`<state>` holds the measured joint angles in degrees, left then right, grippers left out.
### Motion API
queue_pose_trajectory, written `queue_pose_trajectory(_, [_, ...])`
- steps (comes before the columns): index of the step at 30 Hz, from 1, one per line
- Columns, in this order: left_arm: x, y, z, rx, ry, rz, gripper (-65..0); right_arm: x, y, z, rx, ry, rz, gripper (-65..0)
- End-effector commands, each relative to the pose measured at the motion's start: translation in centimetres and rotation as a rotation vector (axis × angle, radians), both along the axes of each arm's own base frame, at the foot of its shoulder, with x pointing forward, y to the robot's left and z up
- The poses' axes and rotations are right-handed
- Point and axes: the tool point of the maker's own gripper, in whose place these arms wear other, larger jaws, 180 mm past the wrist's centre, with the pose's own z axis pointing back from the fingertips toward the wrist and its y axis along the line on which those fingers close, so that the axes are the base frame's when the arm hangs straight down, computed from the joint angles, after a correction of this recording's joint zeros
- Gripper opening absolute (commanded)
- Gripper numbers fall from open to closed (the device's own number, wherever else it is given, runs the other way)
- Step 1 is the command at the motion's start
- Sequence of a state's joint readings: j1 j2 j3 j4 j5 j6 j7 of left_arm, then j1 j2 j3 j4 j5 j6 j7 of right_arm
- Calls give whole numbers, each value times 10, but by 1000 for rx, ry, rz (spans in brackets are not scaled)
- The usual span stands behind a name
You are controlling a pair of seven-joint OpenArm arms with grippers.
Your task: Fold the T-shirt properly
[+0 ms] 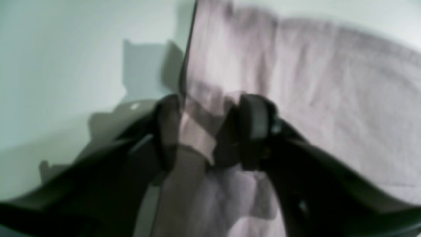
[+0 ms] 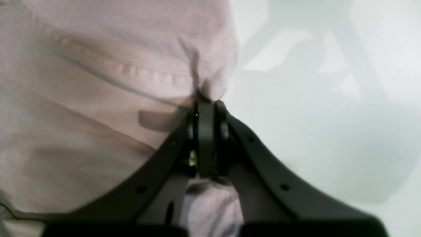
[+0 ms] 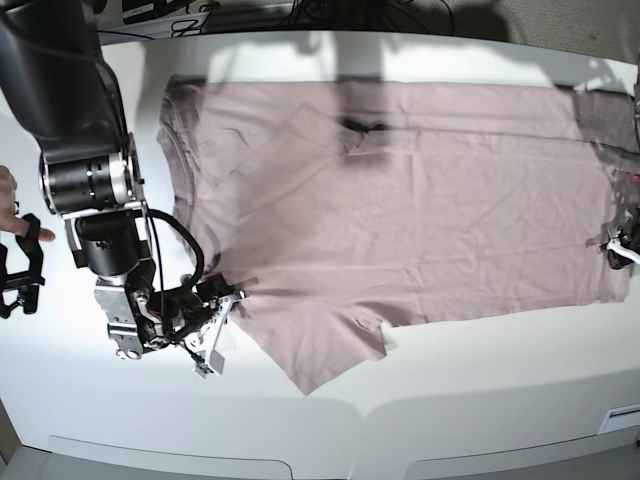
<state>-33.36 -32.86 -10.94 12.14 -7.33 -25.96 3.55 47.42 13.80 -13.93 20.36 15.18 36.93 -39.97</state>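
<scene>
A: Where does the T-shirt lie?
B: Spread flat across the white tabletop, one sleeve pointing toward the near edge.
A: And the end effectors?
B: The right end effector is clamped on a pinch of hem. The left end effector has its fingers apart with pink cloth bunched between them.
A: Anything else around?
B: Cables at the far edge.

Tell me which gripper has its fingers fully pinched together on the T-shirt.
The right gripper: its fingers meet on the T-shirt fabric. The left gripper's fingers stand apart around cloth.
</scene>
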Motion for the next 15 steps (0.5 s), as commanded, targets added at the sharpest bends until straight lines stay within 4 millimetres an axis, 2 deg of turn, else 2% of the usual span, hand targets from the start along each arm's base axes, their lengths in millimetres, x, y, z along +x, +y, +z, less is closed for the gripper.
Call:
queue_pose_trajectory(1, [10, 12, 18, 17, -34, 8, -441, 18, 1, 20, 7, -51, 6, -650])
queue_pose_trajectory(3, [10, 11, 18, 11, -36, 1, -468, 18, 1, 20, 7, -51, 7, -650])
queue_pose_trajectory(7, [17, 2, 24, -17, -55, -36, -468, 18, 1, 20, 7, -51, 6, -650])
queue_pose_trajectory(15, [35, 2, 46, -8, -123, -50, -526, 18, 1, 20, 6, -51, 6, -650])
